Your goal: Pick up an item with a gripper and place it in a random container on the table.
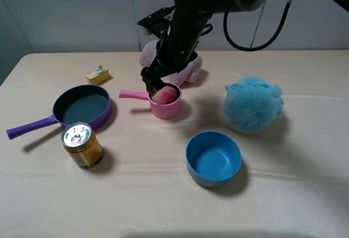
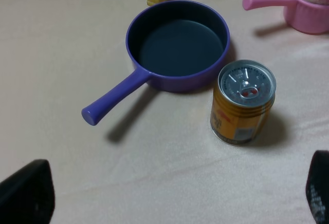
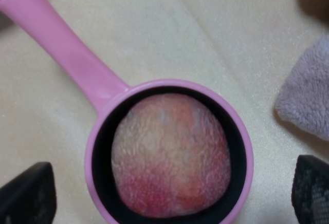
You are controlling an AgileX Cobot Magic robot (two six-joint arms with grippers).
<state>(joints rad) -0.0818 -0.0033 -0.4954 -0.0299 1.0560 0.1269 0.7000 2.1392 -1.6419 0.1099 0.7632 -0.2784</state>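
The red-pink peach [image 1: 166, 94] lies inside the small pink cup [image 1: 170, 109] near the middle of the table [image 1: 163, 205]. The right wrist view shows the peach [image 3: 171, 154] filling the cup's dark inside, with the cup's rim [image 3: 90, 152] around it. My right gripper [image 1: 155, 85] hangs just above the cup, and its fingers stand wide apart on either side of the peach without touching it [image 3: 169, 190]. My left gripper [image 2: 172, 198] is open and empty above the table's left part. It does not show in the exterior view. The pink cup also shows in the left wrist view [image 2: 308, 19].
A purple pan [image 1: 101, 120] and a yellow tin can [image 1: 82, 145] stand to the left of the cup. A blue bowl [image 1: 210, 176] is at the front, and a fluffy blue sponge [image 1: 253, 104] is to the right. A small yellow block [image 1: 97, 75] and a pale pink cloth [image 1: 189, 70] lie behind.
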